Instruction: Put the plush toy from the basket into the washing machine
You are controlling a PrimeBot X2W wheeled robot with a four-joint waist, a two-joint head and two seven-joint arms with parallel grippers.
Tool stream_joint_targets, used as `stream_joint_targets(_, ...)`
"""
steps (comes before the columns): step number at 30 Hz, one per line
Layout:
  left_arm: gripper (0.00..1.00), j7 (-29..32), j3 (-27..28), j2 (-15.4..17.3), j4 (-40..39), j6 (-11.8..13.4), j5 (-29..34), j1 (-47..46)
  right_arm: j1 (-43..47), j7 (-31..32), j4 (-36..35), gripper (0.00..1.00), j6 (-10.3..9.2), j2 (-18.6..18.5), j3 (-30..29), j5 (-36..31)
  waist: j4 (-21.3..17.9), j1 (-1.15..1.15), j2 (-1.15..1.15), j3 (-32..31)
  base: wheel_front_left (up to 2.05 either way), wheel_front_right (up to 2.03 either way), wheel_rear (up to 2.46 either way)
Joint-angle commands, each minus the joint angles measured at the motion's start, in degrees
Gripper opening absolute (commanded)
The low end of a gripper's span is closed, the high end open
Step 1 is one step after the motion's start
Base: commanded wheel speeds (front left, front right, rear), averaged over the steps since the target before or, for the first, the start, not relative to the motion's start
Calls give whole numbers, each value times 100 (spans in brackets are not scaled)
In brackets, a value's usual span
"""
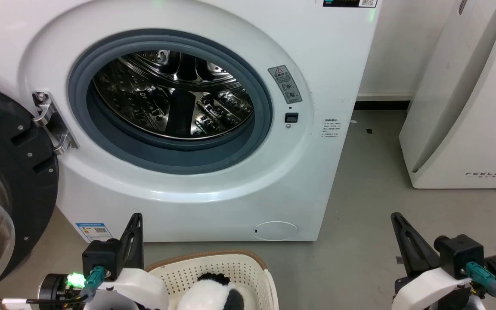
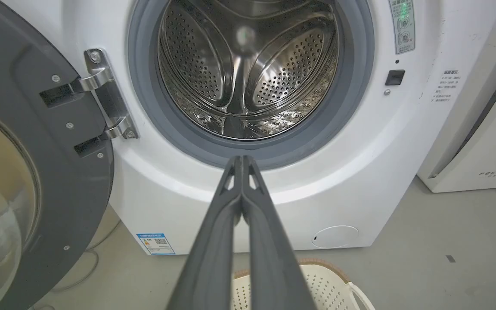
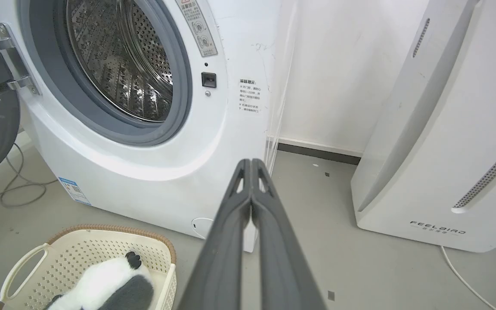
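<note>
At the lower centre of the head view, the basket (image 1: 230, 270) stands on the grey floor (image 1: 360, 202) just in front of the washing machine (image 1: 330, 163). The plush toy (image 1: 213, 296) lies inside it, white fur and black patches uppermost. Nothing grips the toy.

Left pincer (image 2: 241, 160): fingers pressed together along their length, empty. It is raised at the lower left of the head view, just beside the basket. Its wrist view aims at the lower lip of the grey gasket (image 1: 269, 112).

Right pincer (image 3: 251, 161): likewise closed tight and empty. It sits at the lower right of the head view, well apart from the basket, aimed at the floor between the washer and the white FEELBIRD appliance (image 3: 437, 150).

Washing machine: door (image 1: 7, 181) swung open at the left edge of the frame, steel drum (image 1: 175, 94) exposed and apparently empty.

Assessment: the task stands at its opening step, the reach for the toy, with no pick made. The next move calls for one pincer to spread wide, descend into the basket and close on the toy's body, clear of the perforated wall. The left appears the nearer. Soft fur will likely compress, so a deep bite is advisable. The lift must clear the basket's rim before travel up to the drum.
</note>
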Motion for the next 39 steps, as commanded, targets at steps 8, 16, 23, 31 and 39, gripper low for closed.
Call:
stream_joint_targets(8,0,-1,2,0,0,0,0,0,0,-1,0,0,0,0,1,1,0,0,0,0,0,0,0)
stream_joint_targets(16,100,-51,-37,0,30,33,-30,1,4,-52,3,100,0,0,-8,47,0,0,0,5,0,0,0)
stream_joint_targets(23,100,-135,-104,0,94,66,-88,-2,6,-135,8,100,0,0,-64,113,-1,0,0,23,0,0,0)
stream_joint_targets(31,100,-243,-220,0,295,44,-191,-45,-24,-242,-4,100,-1,1,-122,227,-11,0,0,96,0,0,0)
stream_joint_targets(39,100,-338,-325,0,550,59,-292,-142,-62,-337,-75,100,-1,1,-144,290,-26,0,0,226,0,0,0)
